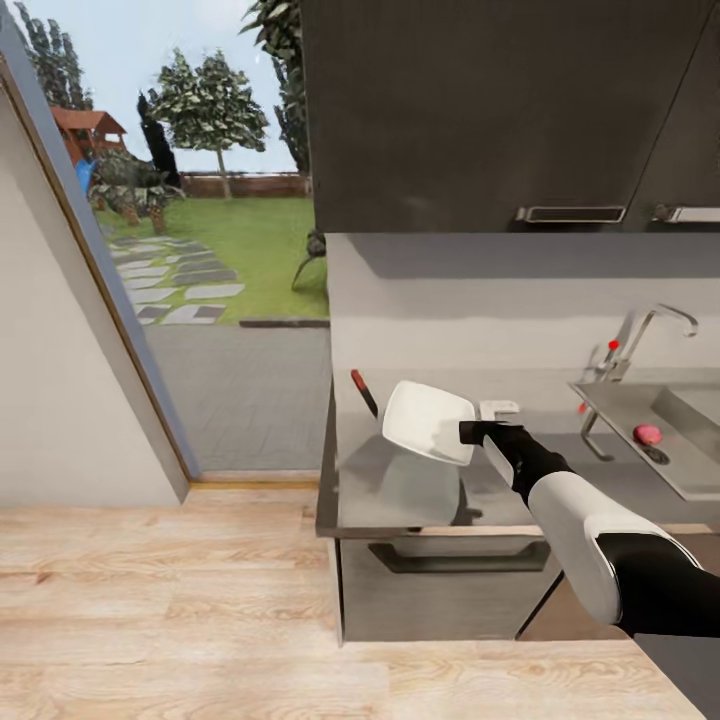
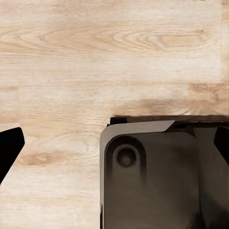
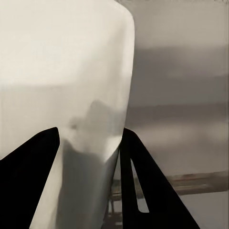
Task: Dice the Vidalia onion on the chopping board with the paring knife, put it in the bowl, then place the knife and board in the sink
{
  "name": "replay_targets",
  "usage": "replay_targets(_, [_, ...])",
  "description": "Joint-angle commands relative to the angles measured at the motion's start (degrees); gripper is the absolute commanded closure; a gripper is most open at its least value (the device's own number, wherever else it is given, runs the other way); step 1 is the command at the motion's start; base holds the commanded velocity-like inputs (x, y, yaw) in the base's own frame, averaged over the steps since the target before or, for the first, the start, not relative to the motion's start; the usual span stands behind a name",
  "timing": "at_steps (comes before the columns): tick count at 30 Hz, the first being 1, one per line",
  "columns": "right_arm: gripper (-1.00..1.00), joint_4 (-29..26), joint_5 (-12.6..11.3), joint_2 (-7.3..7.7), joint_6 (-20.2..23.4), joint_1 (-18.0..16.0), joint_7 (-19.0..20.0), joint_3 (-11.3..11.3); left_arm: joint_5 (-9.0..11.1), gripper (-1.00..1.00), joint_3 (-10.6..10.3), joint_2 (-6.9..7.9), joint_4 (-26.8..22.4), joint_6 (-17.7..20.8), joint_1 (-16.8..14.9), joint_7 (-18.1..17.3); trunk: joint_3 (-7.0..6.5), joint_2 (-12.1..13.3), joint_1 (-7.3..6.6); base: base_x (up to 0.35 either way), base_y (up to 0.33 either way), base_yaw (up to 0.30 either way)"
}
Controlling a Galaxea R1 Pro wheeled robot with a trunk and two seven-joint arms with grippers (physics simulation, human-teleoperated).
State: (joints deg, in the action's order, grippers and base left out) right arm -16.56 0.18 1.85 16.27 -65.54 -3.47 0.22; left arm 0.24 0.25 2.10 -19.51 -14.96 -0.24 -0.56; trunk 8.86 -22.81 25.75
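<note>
Right tool (image 1: 468, 433) is clamped on the rim of the one white squarish shallow bowl (image 1: 428, 421), tilted above the long grey stone-like table (image 1: 400, 490). One reddish-handled paring knife (image 1: 364, 392) lies just beyond it. One pinkish round onion (image 1: 648, 434) sits in the grey rectangular sink (image 1: 690, 470). Left tool's (image 2: 114, 143) dark fingertips (image 2: 9, 145) stand wide apart, gripping nothing, over pale wooden floor (image 2: 95, 57).

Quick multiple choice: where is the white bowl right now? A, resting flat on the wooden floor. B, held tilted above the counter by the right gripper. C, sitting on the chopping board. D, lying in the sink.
B: the bowl hangs tilted above the counter, its rim pinched by the right gripper, whose fingers close on its wall in the right wrist view.
</note>
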Motion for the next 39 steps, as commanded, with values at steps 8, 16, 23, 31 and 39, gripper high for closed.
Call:
replay_targets(8, [1.0,-0.1,-0.1,0.0,0.3,0.0,-0.1,0.0,0.0,-1.0,0.0,-0.15,1.0,-0.2,0.0,-0.1,-0.62,-0.1,0.03,-0.17,0.022,0.0])
replay_targets(16, [1.0,-0.3,0.1,-0.1,1.1,0.0,-0.1,0.3,-0.1,-1.0,0.0,-0.31,1.1,-0.2,0.0,-0.1,-1.19,-0.1,0.03,-0.029,0.009,0.0])
replay_targets(23, [1.0,-1.1,0.2,-0.27,7.2,0.0,0.1,0.6,-0.2,-1.0,0.0,-0.66,1.2,-0.2,0.0,-0.1,-1.22,-0.1,0.03,0.0,0.0,0.0])
replay_targets(31, [1.0,-3.9,0.2,-1.24,12.1,-0.1,0.2,7.8,-0.5,-1.0,0.1,-0.72,2.0,-0.2,0.0,-0.1,-1.23,-0.1,0.03,0.0,0.0,0.0])
replay_targets(39, [1.0,-7.2,0.1,-1.32,15.3,-0.1,0.3,11.2,-0.5,-1.0,0.1,-0.73,2.0,-0.2,0.0,-0.1,-1.23,-0.1,0.03,0.0,0.0,0.0])
